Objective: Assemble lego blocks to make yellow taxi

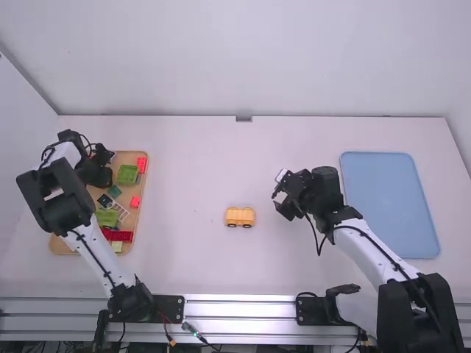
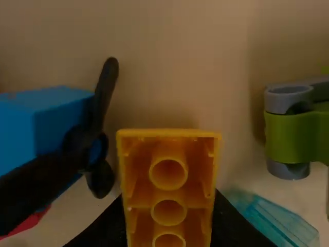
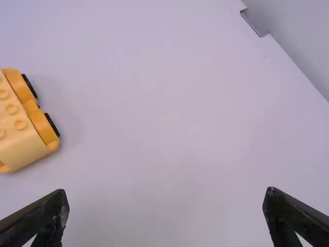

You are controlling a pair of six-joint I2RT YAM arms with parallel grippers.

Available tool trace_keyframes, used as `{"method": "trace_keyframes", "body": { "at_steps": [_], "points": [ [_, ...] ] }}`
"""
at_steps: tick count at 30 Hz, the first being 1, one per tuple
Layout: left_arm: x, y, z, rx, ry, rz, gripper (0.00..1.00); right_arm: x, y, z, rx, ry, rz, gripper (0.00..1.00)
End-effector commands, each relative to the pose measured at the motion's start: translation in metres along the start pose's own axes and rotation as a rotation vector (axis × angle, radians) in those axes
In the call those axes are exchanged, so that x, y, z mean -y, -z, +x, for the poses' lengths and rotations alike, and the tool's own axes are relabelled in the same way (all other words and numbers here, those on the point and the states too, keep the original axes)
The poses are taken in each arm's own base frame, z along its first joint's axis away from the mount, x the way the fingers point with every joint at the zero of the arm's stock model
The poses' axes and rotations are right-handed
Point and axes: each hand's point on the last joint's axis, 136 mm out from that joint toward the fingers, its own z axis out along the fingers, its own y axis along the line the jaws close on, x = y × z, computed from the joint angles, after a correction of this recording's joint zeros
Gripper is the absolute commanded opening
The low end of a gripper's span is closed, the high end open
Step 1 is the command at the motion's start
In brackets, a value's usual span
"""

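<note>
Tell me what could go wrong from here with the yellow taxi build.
The yellow block sits in the left end effector with its hollow underside toward the wrist camera, so it may need turning before it fits the car's studs.
The black piece and blue block lie close by and could get knocked.
The car stands on wheels, with the open right end effector away from it, so it might roll when pressed.

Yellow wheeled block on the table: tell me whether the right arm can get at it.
Likely yes: the right gripper hangs open near the yellow block, and nothing visible stands between them.
</note>
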Motion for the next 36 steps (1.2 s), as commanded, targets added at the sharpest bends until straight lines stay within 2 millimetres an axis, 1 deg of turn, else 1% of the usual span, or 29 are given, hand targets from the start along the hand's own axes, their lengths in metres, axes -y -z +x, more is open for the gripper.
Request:
{"method": "trace_keyframes", "body": {
  "at_steps": [1, 2, 4, 7, 8, 9, 10, 11, 13, 14, 15, 17, 18, 21, 22, 24, 25, 27, 28, 30, 31, 32, 33, 34, 35, 36],
  "points": [
    [0.003, -0.001, 0.003, 0.000, -0.002, 0.015, 0.29, 0.007, 0.005, -0.010, 0.027, 0.006, 0.018, 0.99],
    [0.002, 0.000, 0.002, 0.002, 0.000, 0.013, 0.26, 0.007, 0.005, -0.011, 0.029, 0.003, 0.020, 0.99],
    [0.000, 0.004, -0.001, 0.006, 0.015, 0.009, 0.24, 0.007, 0.005, -0.012, 0.035, 0.006, 0.020, 0.99],
    [-0.005, 0.016, -0.007, 0.014, 0.062, 0.002, 0.21, 0.012, 0.006, -0.020, 0.068, -0.025, 0.037, 0.99],
    [-0.008, 0.024, -0.009, 0.017, 0.088, -0.002, 0.17, 0.016, 0.006, -0.024, 0.086, -0.052, 0.049, 0.99],
    [-0.011, 0.034, -0.013, 0.028, 0.128, -0.011, 0.09, 0.019, 0.007, -0.029, 0.106, -0.079, 0.061, 0.99],
    [-0.011, 0.035, -0.014, 0.030, 0.134, -0.012, 0.06, 0.020, 0.007, -0.030, 0.109, -0.083, 0.063, 0.99],
    [-0.015, 0.045, -0.018, 0.045, 0.168, -0.025, 0.02, 0.023, 0.007, -0.033, 0.126, -0.106, 0.072, 0.99],
    [-0.020, 0.063, -0.026, 0.081, 0.237, -0.047, 0.02, 0.024, 0.009, -0.043, 0.172, -0.136, 0.068, 0.99],
    [-0.019, 0.074, -0.031, 0.109, 0.253, -0.041, 0.02, 0.024, 0.010, -0.049, 0.199, -0.143, 0.060, 0.99],
    [-0.014, 0.088, -0.040, 0.163, 0.249, -0.013, 0.02, 0.024, 0.012, -0.057, 0.236, -0.156, 0.047, 0.99],
    [-0.003, 0.105, -0.051, 0.235, 0.234, 0.036, 0.02, 0.023, 0.014, -0.067, 0.284, -0.176, 0.027, 0.99],
    [0.006, 0.118, -0.059, 0.295, 0.212, 0.076, 0.02, 0.022, 0.017, -0.075, 0.321, -0.189, 0.008, 0.99],
    [0.027, 0.144, -0.073, 0.423, 0.177, 0.150, 0.02, 0.020, 0.022, -0.089, 0.388, -0.212, -0.026, 0.99],
    [0.035, 0.152, -0.075, 0.453, 0.194, 0.161, 0.02, 0.020, 0.023, -0.095, 0.415, -0.232, -0.041, 0.99],
    [0.042, 0.157, -0.076, 0.466, 0.203, 0.163, 0.02, 0.021, 0.023, -0.098, 0.437, -0.250, -0.053, 0.99],
    [0.057, 0.161, -0.078, 0.485, 0.190, 0.170, 0.02, 0.022, 0.022, -0.102, 0.465, -0.281, -0.071, 0.99],
    [0.101, 0.167, -0.087, 0.540, 0.097, 0.208, 0.02, 0.023, 0.017, -0.110, 0.529, -0.336, -0.141, 0.99],
    [0.111, 0.167, -0.089, 0.551, 0.075, 0.217, 0.02, 0.022, 0.016, -0.111, 0.544, -0.345, -0.160, 0.99],
    [0.161, 0.172, -0.098, 0.624, -0.059, 0.291, 0.02, 0.016, 0.014, -0.118, 0.616, -0.361, -0.266, 0.99],
    [0.182, 0.174, -0.101, 0.655, -0.119, 0.326, 0.02, 0.014, 0.014, -0.119, 0.643, -0.358, -0.306, 0.99],
    [0.195, 0.177, -0.102, 0.677, -0.155, 0.352, 0.02, 0.013, 0.014, -0.120, 0.659, -0.356, -0.327, 0.99],
    [0.230, 0.183, -0.104, 0.730, -0.233, 0.423, 0.02, 0.011, 0.014, -0.122, 0.705, -0.356, -0.385, 0.99],
    [0.247, 0.187, -0.105, 0.758, -0.267, 0.459, 0.02, 0.011, 0.015, -0.123, 0.724, -0.356, -0.405, 0.99],
    [0.251, 0.188, -0.105, 0.765, -0.274, 0.468, 0.02, 0.011, 0.015, -0.123, 0.733, -0.356, -0.414, 0.99],
    [0.277, 0.195, -0.105, 0.804, -0.319, 0.537, 0.02, 0.011, 0.015, -0.123, 0.759, -0.357, -0.442, 0.99]
  ]
}}
